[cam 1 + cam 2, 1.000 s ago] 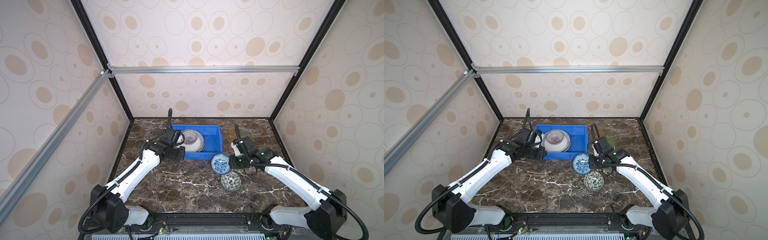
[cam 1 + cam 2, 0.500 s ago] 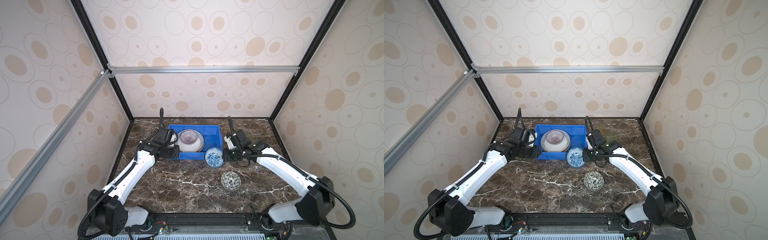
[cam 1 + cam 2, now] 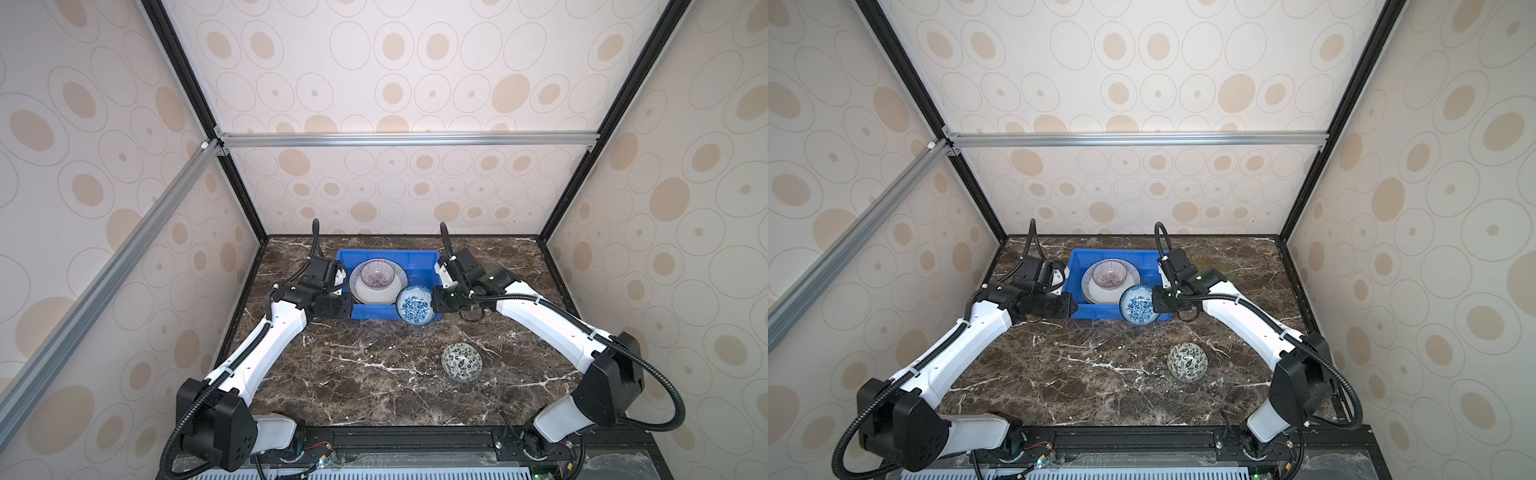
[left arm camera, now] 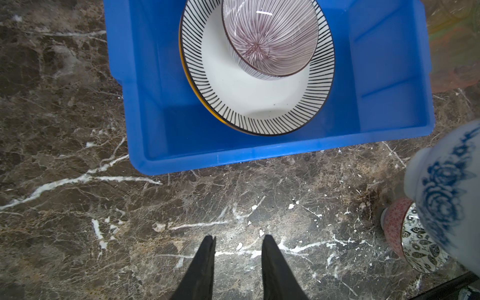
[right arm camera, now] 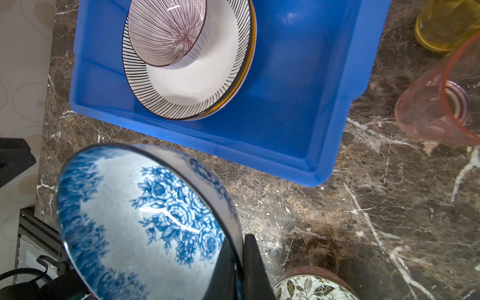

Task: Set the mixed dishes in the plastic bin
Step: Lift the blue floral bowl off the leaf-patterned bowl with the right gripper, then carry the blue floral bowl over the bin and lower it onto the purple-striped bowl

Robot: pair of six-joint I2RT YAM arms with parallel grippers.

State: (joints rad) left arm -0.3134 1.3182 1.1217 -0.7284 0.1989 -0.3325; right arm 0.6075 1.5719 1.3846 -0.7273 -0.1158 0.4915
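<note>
Carried up off the surface [image 3: 374, 374], the blue bowl [image 3: 417, 305] hangs tilted beside the bin [image 3: 386, 252], right fingers [image 5: 255, 270] clamped on its rim (ready to tip in), left fingers [image 4: 205, 262] parted, empty.

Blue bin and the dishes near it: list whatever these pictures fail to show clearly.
- Yellow-edged plate: lies under the striped-rim plate, which covers all but its edge in both wrist views; its pattern cannot be told.
- Pink tumbler and yellow tumbler: cut off by the frame edge in the right wrist view.
- Leaf-patterned bowl: in the left wrist view, partly behind the blurred blue floral bowl.
</note>
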